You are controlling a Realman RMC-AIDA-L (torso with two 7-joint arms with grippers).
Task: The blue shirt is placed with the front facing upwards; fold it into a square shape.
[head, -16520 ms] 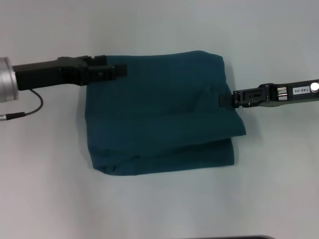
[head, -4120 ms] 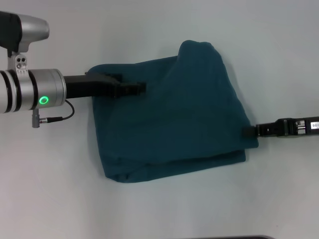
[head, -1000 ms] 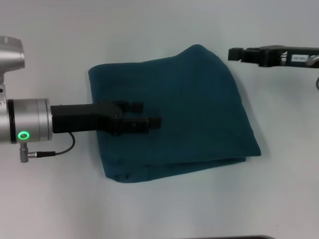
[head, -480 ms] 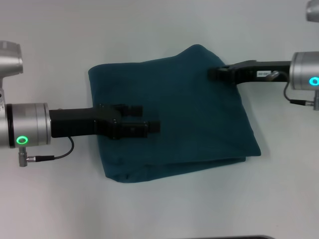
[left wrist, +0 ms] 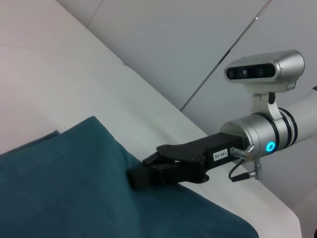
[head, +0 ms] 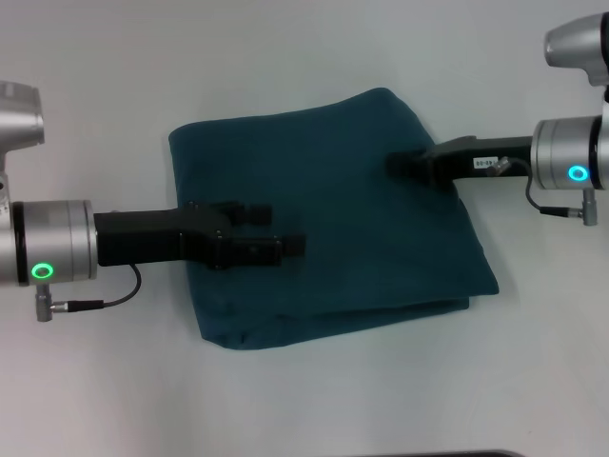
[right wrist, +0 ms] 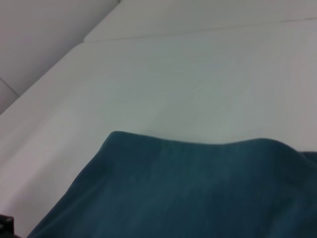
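Teal blue shirt point(head: 333, 209) lies folded, roughly square.

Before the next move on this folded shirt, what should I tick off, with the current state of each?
1. Blue shirt folded into a compact block: ok, though skewed rather than square.
2. Edges aligned: not ok; a lower layer sticks out along the near edge.
3. Lettering hidden: ok, only plain fabric shows.
4. Left pincer position: over the shirt's middle, fingers apart; contact with the cloth cannot tell.
5. Right pincer position: at the shirt's far right part; grip cannot tell.
6. Shirt fully on white table: ok.
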